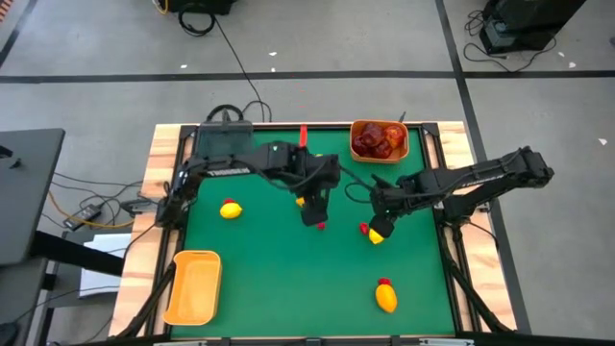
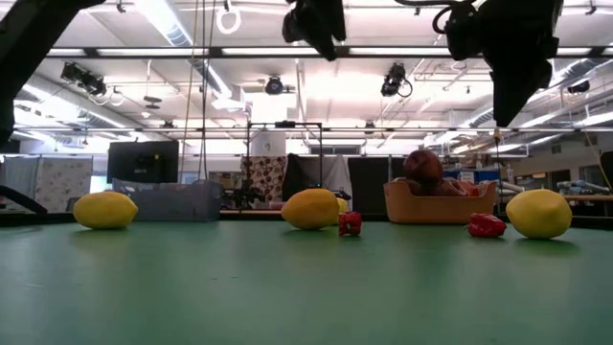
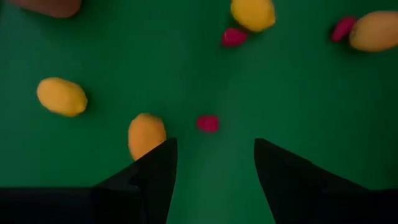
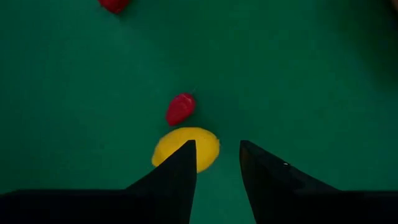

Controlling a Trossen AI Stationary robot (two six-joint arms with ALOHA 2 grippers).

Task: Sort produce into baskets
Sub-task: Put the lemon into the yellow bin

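five yellow fruits lie on the green worktop (image 1: 288,279): one on the left (image 1: 231,210), one mid-worktop under the left hand (image 1: 319,213), one beyond it, one under the right hand (image 1: 381,229), and one on the near right (image 1: 386,299), long axis running near to far. small red bits (image 1: 364,229) lie beside three of them. both hands hang above the worktop, fingers parted and empty. two orange baskets: the far one (image 1: 380,141) holds dark red fruit, the near-left one (image 1: 193,285) nothing.

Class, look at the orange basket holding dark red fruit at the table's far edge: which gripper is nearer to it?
Right, narrowly. The left gripper hovers mid-table, the basket of red fruit beyond it to its right; the right gripper hangs a little nearer, over a lemon.
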